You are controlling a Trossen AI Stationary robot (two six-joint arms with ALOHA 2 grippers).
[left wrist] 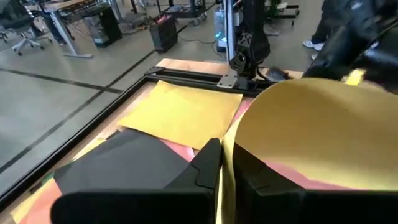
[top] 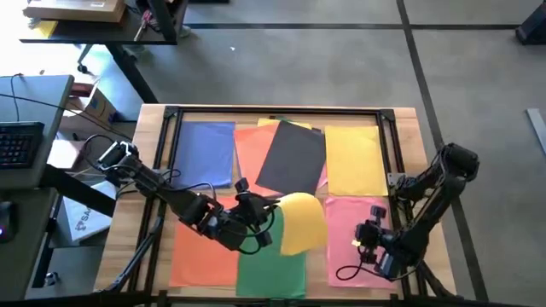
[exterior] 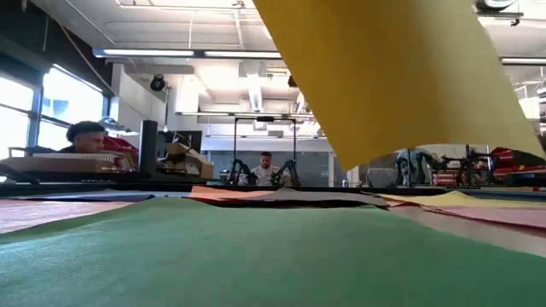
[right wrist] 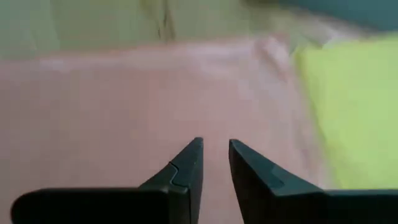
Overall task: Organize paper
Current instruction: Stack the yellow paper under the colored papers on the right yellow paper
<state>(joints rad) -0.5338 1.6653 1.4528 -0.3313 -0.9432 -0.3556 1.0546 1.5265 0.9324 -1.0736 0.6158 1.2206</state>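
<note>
The lifted yellow sheet (exterior: pixel 392 77) hides much of the low view; the left hand (top: pixel 266 211) is clamped on its edge. The right hand (right wrist: pixel 214 165), fingers slightly apart, hovers over pink paper (top: pixel 358 239) near the worktop's (top: pixel 401 119) edge.

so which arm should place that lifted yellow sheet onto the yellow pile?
Left. The left gripper already pinches the curled yellow sheet; the yellow pile lies just beyond. The right gripper hovers over the pink paper, holding nothing.

Lifted yellow sheet (exterior: pixel 401 77) cut off at top edge; orange sheet (top: pixel 256 149) partly hidden under dark grey sheet (top: pixel 293 158).
</note>
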